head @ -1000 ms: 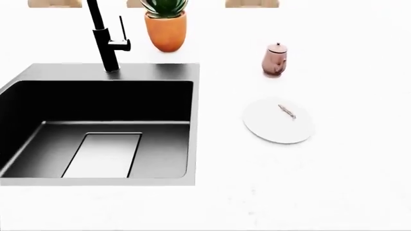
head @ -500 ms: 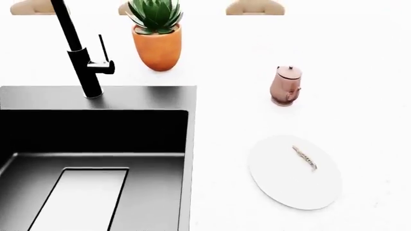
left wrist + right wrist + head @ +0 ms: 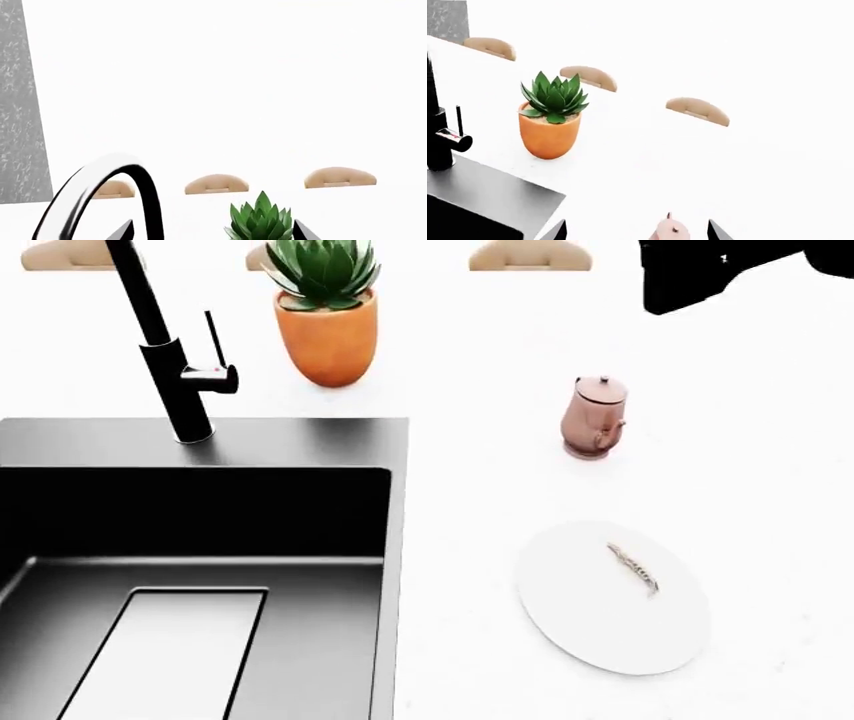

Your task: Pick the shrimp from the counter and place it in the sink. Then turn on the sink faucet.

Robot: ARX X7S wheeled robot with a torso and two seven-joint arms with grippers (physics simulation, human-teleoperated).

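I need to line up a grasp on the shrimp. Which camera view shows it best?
The head view: the shrimp lies fully visible on the white plate, on the counter right of the sink. Neither wrist view shows it; the right wrist view catches only the kettle's top.

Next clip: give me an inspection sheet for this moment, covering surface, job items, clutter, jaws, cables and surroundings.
Surface: white counter.
Job items: shrimp lies on the white plate, right of the black sink; sink faucet upright behind the basin.
Clutter: orange plant pot; copper kettle.
Jaws: only fingertip tips show in the wrist views; state cannot be told.
Cables: nothing seen.
Surroundings: tan chair backs beyond the counter; dark arm part at the head view's top right.
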